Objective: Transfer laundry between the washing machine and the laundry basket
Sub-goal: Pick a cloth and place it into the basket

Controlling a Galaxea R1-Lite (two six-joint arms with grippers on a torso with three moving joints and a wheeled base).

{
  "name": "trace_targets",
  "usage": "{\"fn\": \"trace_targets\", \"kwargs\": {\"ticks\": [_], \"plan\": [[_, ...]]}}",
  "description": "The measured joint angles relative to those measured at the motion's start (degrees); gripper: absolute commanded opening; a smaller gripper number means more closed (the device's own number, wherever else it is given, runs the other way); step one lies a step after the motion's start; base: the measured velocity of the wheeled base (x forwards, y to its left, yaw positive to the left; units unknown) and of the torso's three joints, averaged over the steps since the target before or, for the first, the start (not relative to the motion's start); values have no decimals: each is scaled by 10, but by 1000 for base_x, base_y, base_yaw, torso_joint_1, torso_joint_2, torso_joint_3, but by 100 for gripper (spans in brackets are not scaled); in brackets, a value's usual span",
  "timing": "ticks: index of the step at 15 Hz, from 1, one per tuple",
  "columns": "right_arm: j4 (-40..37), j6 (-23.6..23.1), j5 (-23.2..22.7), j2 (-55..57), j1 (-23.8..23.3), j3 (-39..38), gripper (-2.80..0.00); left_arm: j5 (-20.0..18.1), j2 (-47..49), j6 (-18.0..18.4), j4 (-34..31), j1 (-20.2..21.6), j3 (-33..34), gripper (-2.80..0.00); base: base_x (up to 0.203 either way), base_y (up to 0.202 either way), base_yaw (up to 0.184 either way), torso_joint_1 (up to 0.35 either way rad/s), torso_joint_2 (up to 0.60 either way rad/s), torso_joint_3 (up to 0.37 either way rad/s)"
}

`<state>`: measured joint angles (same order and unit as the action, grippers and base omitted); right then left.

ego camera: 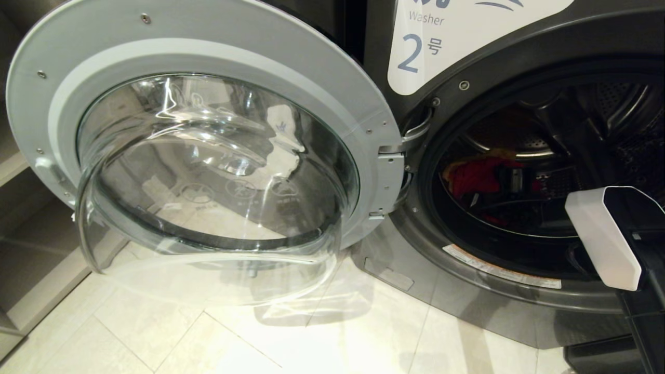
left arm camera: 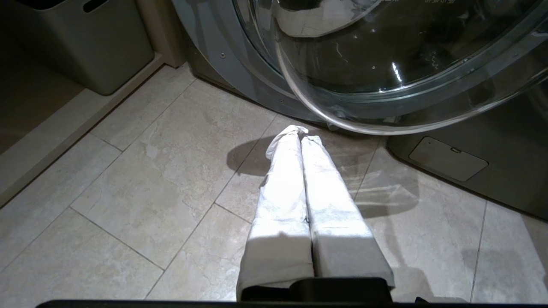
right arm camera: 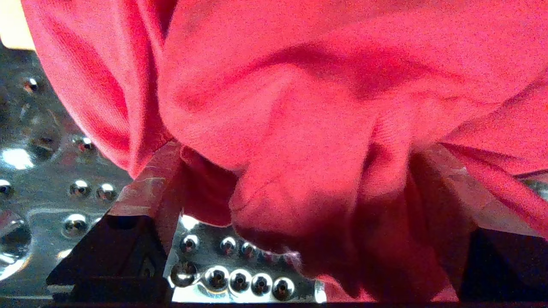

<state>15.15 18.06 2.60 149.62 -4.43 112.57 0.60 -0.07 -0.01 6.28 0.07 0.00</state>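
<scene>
Red laundry (right arm camera: 299, 128) fills the space between the right hand's (right arm camera: 299, 239) wide-spread fingers (right arm camera: 145, 188), bunched on the drum floor inside the washing machine (ego camera: 467, 301), while the left hand (left arm camera: 299, 137), pressed shut, hangs over the floor, farther away.

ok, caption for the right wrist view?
Open right pincer straddling the red garment on the perforated drum.

A red garment (right arm camera: 299, 107) is filling most of the right wrist view, folded and bunched. The right gripper (right arm camera: 295, 205) is standing with its two fingers (right arm camera: 145, 188) spread wide, one on each side of a hanging fold of the cloth. The perforated steel drum wall (right arm camera: 55, 192) is showing behind and beneath the garment.
</scene>
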Motion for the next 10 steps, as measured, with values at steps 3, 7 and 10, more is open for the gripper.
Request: {"fn": "trace_targets", "kwargs": {"ticks": [3,7,10], "plan": [[-4,-15,2,0,4,1,-280,0,0,0,0,0,0,-280,0,0,0,0,0,0],[-4,-21,3,0,11,3,-280,0,0,0,0,0,0,-280,0,0,0,0,0,0],[-4,-21,3,-4,11,3,-280,0,0,0,0,0,0,-280,0,0,0,0,0,0]]}}
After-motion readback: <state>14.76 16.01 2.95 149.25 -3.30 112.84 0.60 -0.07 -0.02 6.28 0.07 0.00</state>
